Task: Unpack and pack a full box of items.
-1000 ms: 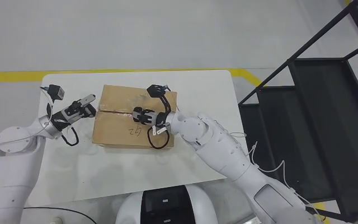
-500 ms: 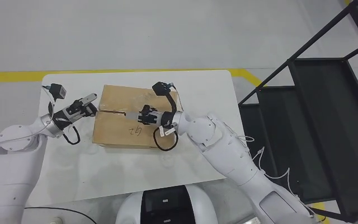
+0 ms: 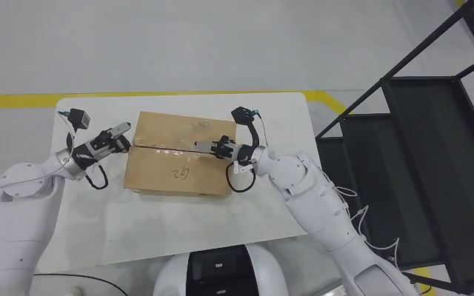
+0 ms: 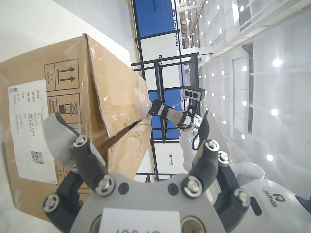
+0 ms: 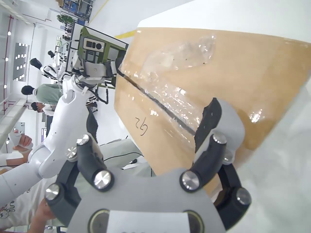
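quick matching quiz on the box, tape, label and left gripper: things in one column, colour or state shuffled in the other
Things:
1. box
2. tape
3. label
4. left gripper

Colour or state:
a. open, at the box's end
b. clear, crinkled along the top seam
c. brown cardboard
d. white, on the box's end face

Pairs: 1-c; 2-b; 3-d; 4-a

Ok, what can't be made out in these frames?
- What the box holds: its closed top covers it in every view.
- Whether the tape holds the box shut: clear film, glare, right wrist view.
- Whether the left gripper touches the box: its own finger hides the contact, left wrist view.
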Available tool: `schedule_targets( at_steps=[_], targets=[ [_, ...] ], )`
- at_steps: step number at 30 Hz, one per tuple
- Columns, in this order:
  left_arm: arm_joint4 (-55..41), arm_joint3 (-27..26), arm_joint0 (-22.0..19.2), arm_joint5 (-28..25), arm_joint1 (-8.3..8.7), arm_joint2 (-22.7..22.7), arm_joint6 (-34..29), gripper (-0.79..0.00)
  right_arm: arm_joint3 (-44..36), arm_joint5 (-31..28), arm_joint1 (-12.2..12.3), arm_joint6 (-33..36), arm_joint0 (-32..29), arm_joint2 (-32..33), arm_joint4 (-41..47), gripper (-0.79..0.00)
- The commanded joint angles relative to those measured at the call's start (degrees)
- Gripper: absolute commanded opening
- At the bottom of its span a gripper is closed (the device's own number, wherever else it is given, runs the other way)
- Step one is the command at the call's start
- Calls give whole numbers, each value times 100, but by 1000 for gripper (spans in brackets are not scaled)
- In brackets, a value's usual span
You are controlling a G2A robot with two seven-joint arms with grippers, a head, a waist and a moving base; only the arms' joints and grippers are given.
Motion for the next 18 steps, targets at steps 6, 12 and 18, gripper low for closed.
schedule_targets(
  at_steps=[6, 12, 18],
  targets=[
    [14, 21, 7, -8, 7, -45, -7, 0, 294, -108, -118, -96, 295, -486, 246, 0],
    [17, -35, 63, 4, 19, -106, 2, 0, 433, -259, -204, -198, 469, -786, 420, 0],
    [13, -73, 95, 14, 21, -127, 7, 0, 596, -420, -263, -308, 550, -922, 644, 0]
  ],
)
